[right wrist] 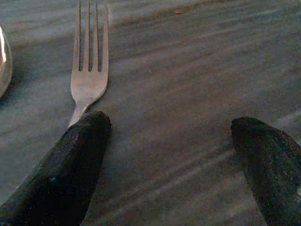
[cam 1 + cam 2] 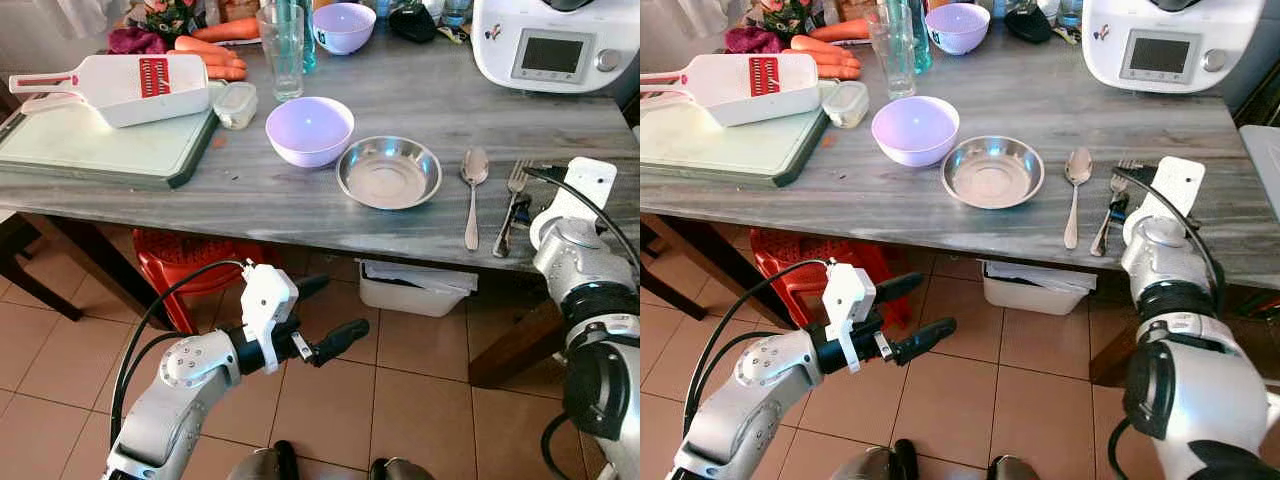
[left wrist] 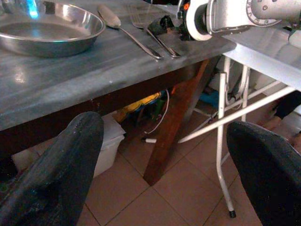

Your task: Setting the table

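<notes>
Our right gripper point(image 1: 167, 165) rested on the table point(image 2: 250, 190), jaws spread and empty, one finger point(image 1: 70, 155) over the fork point(image 2: 512, 200) handle, apparently after releasing it. The fork lay just right of the spoon point(image 2: 473, 190), beside the steel bowl point(image 2: 389, 172). Our left gripper point(image 2: 325, 320) hung open in front of the table edge.

Bright, sharp head views; dimmer wrist views.

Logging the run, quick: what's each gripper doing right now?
Left gripper: open, empty, in front of the grey wooden table.
Right gripper: open, empty, beside the silver metal fork.
</notes>
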### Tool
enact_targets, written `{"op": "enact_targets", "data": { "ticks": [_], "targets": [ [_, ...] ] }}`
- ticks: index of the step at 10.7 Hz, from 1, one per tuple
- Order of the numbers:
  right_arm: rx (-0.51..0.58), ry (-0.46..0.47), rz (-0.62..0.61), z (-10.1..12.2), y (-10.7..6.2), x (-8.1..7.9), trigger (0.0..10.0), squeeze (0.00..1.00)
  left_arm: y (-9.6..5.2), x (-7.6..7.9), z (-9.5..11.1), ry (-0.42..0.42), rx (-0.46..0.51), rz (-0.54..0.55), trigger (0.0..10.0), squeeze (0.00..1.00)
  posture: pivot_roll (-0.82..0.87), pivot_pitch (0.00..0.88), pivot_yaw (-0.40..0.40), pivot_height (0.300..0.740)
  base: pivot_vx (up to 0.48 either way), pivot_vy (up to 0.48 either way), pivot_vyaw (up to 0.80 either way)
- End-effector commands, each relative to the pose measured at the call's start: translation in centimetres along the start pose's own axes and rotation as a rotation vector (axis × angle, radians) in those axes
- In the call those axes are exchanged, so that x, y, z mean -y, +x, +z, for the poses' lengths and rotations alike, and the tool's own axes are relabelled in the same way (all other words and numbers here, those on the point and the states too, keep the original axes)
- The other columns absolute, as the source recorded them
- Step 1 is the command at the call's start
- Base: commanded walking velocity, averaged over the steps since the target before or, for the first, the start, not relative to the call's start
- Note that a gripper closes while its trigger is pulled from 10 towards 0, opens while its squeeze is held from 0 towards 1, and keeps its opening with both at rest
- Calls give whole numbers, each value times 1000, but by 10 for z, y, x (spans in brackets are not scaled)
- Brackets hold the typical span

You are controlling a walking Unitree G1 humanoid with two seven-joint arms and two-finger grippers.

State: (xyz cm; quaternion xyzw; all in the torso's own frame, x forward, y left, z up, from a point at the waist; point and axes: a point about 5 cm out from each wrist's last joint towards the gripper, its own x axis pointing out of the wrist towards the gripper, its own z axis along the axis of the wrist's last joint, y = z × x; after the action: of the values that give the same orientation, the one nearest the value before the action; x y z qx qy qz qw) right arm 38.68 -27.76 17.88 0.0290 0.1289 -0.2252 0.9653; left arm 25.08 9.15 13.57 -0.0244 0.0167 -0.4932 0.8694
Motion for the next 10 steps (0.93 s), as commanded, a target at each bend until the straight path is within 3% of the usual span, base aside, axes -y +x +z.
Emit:
{"op": "enact_targets", "data": {
  "ticks": [1, 6, 10],
  "targets": [
    [-15, -6, 1, 2, 1, 3, 10000, 0, -1, 2, -1, 4, -6, -7, 10000, 0, 4, 191, 29, 740, 0, 0, 0],
    [-46, -6, 50, -1, 1, -2, 10000, 0, -2, 2, -1, 4, -9, -4, 10000, 0, 9, 194, 28, 740, 0, 0, 0],
    [-44, -42, 129, 1, 0, -16, 10000, 0, -2, 2, -2, 5, -10, -1, 10000, 0, 10, 190, 25, 740, 0, 0, 0]
  ]
}}
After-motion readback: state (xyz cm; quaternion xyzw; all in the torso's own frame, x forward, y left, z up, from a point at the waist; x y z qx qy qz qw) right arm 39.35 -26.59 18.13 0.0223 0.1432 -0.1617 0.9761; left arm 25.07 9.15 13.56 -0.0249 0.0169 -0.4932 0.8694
